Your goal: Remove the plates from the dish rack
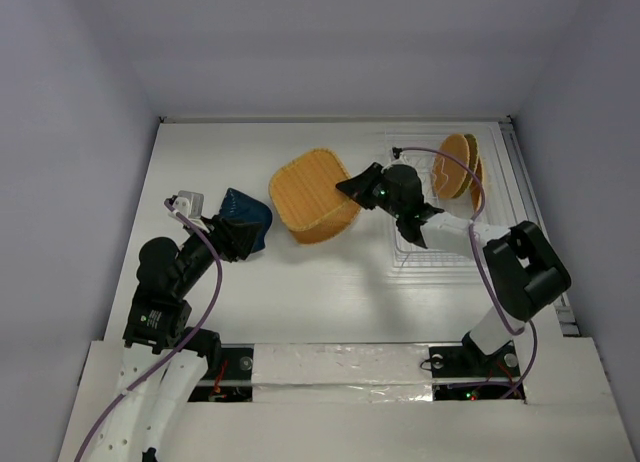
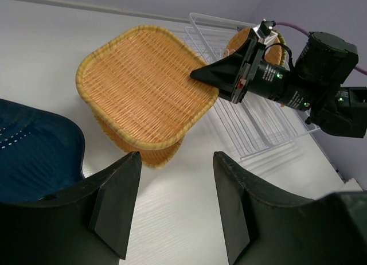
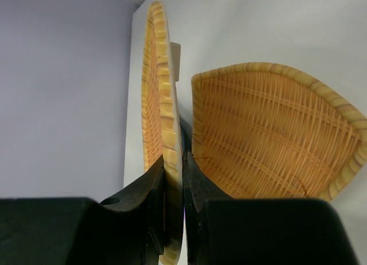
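Unloading under way: an orange-tan rounded-square plate (image 1: 308, 185), woven in texture with a raised rim, hangs tilted above the desk. Its right edge is clamped between the jaws of the right gripper (image 1: 348, 188). Just beneath it a second woven plate (image 2: 150, 155) of the same shape and colour lies on the desk, largely covered in the overhead view. To their left, apart from both, lies a dark blue plate (image 1: 248, 218) with a wavy outline. The white thin-wire dish rack (image 1: 432, 254) sits toward the desk's right side. Three more orange-tan plates (image 1: 458, 165) stand on edge, close together, at its far end.
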Controlling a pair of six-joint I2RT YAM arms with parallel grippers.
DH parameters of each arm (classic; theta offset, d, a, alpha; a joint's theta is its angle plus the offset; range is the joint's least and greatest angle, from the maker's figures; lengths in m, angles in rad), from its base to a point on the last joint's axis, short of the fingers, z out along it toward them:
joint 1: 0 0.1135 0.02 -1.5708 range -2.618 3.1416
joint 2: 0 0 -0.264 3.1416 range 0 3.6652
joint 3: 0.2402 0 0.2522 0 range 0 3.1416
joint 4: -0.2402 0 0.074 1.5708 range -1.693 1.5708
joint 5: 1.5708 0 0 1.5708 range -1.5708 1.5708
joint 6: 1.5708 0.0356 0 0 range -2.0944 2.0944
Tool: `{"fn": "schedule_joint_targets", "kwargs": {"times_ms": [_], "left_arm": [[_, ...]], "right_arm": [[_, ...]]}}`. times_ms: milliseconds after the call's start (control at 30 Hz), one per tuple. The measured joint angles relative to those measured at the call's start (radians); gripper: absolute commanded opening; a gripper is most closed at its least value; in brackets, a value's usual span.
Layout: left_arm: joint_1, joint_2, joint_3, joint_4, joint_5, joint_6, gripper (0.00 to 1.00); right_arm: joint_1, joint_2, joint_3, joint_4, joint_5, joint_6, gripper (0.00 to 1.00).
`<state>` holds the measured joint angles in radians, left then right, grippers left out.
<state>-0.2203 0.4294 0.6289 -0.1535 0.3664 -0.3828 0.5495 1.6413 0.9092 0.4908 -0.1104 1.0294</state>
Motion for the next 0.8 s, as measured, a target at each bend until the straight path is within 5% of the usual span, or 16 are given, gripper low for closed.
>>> {"fn": "schedule_joint_targets", "kwargs": {"times_ms": [433, 800], "left_arm": [[0.000, 0.000, 0.000, 0.000, 0.000, 0.000, 0.50], [0.000, 0.000, 0.000, 0.000, 0.000, -0.001, 0.50]], "right_arm": [[0.003, 0.080, -0.056, 0.021, 0.010, 0.019, 0.09], [0.008, 0.085, -0.081, 0.049, 0.023, 0.018, 0.47]]}}
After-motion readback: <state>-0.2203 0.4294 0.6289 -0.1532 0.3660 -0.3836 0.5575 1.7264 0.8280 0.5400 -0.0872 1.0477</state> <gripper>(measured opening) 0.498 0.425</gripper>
